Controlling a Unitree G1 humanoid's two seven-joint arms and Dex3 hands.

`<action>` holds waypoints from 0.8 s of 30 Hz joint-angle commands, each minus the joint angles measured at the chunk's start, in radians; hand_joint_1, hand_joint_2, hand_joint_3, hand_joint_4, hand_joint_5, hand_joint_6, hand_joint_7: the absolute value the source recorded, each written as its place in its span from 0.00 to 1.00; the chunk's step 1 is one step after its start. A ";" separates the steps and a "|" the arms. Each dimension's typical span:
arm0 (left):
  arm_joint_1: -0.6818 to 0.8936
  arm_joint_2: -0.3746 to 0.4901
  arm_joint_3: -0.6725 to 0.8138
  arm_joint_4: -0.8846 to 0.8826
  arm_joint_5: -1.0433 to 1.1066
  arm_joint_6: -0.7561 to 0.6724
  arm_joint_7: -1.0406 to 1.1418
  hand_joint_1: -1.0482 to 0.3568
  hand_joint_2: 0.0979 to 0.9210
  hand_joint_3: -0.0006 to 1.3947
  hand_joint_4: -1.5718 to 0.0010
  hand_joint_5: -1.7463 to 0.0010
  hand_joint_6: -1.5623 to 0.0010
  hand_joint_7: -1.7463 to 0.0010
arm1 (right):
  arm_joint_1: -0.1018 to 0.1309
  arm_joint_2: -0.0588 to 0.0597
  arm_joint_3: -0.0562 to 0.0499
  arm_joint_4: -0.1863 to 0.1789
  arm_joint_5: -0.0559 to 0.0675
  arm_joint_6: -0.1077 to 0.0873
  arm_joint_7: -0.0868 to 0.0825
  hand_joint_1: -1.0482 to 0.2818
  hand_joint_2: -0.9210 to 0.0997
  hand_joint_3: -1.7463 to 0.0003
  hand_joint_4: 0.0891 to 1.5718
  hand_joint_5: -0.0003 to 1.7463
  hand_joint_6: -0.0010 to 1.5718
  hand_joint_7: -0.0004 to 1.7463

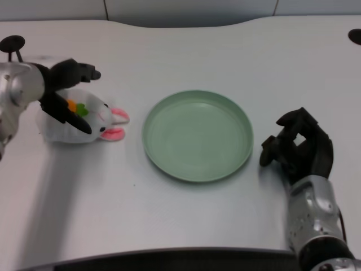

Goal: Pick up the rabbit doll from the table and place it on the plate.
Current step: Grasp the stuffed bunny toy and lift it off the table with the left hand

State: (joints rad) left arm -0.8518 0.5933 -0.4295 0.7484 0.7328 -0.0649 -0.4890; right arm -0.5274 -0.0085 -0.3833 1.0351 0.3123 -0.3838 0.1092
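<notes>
reaching for the bunny

left robot hand [66, 96] spread wide over the rabbit doll [84, 121], not gripping yet. lying on the tabletop [186, 220], just left of the green plate [197, 135]. next, probably: squeeze softly, lift, carry right, drop on plate.

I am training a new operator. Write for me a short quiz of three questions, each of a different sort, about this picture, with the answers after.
1. True or false: the rabbit doll already lies on the green plate.
2. On which side of the plate is the doll in the head view? A) left B) right C) behind it
3. Fill in: the fingers of the left hand are spread around the ____.

Key:
1. False. The doll lies on the white table, apart from the plate, which holds nothing.
2. A.
3. Doll. They do not grip it yet.
</notes>
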 commanded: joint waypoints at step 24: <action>-0.102 -0.097 -0.206 0.368 0.131 -0.085 0.249 0.00 0.97 0.00 0.95 0.95 0.90 0.98 | -0.003 -0.013 -0.022 0.022 0.016 -0.007 0.029 0.00 0.32 0.26 1.00 0.85 0.73 1.00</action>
State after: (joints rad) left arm -0.9478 0.4982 -0.6229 1.1045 0.8562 -0.1432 -0.2498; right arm -0.5308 -0.0225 -0.4040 1.0594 0.3236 -0.3838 0.1350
